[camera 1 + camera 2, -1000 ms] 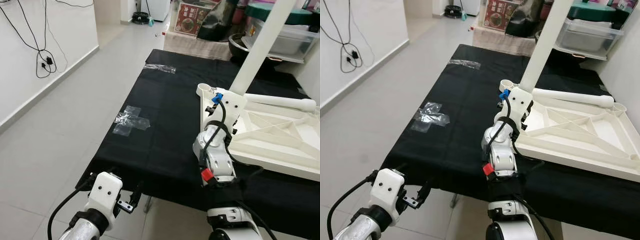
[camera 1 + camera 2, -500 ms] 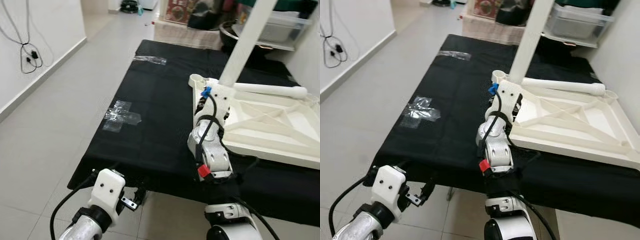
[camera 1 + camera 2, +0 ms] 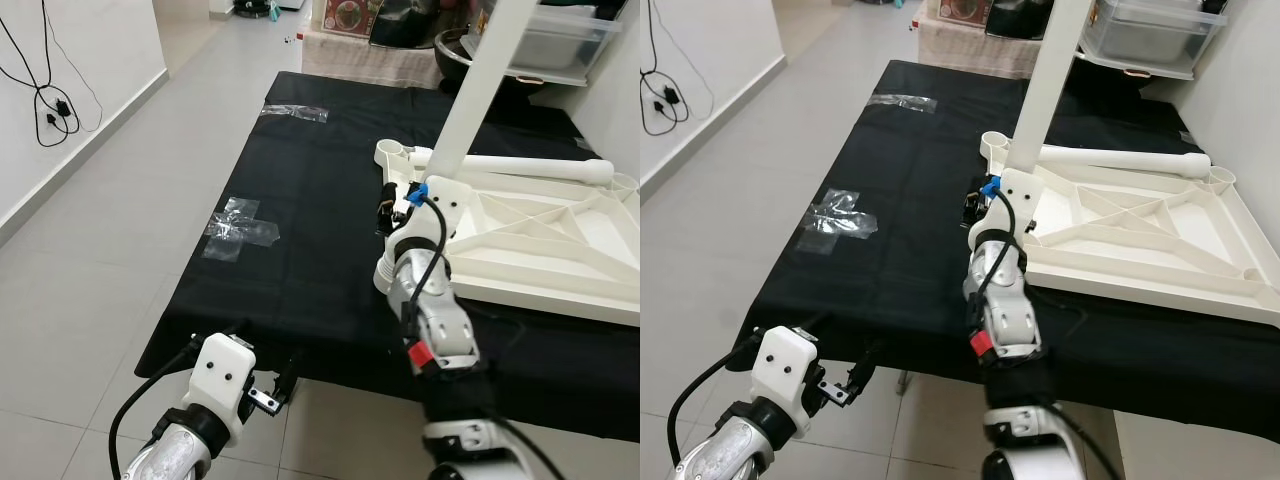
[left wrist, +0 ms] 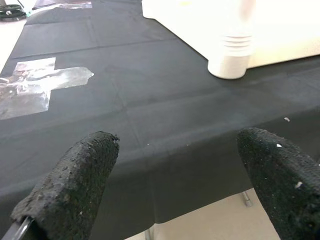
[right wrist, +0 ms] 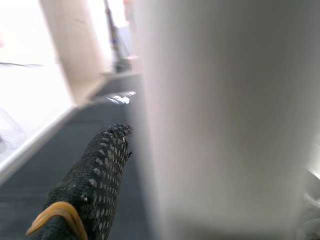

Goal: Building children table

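A white children's table top (image 3: 560, 285) lies upside down on a black-covered table (image 3: 300, 270). One white leg (image 3: 480, 80) stands up from its near-left part, beside an empty corner socket (image 3: 390, 152). A second leg (image 3: 530, 170) lies flat along the far rim. My right gripper (image 3: 392, 212) is at the standing leg's base, open around it. In the right wrist view one finger (image 5: 95, 175) stands clear of the leg (image 5: 225, 115), and the other is hidden. My left gripper (image 4: 170, 165) hangs open at the table's near edge, holding nothing.
Two patches of clear tape (image 3: 240, 222) (image 3: 295, 112) stick to the black cover. Boxes and clutter (image 3: 520, 40) crowd the far end. A wall with hanging cables (image 3: 55, 100) stands to the left, across a wide tiled floor (image 3: 100, 260).
The whole picture has shifted, so my head has moved. My right gripper stays at the base of the standing leg, and my left arm hangs as before.
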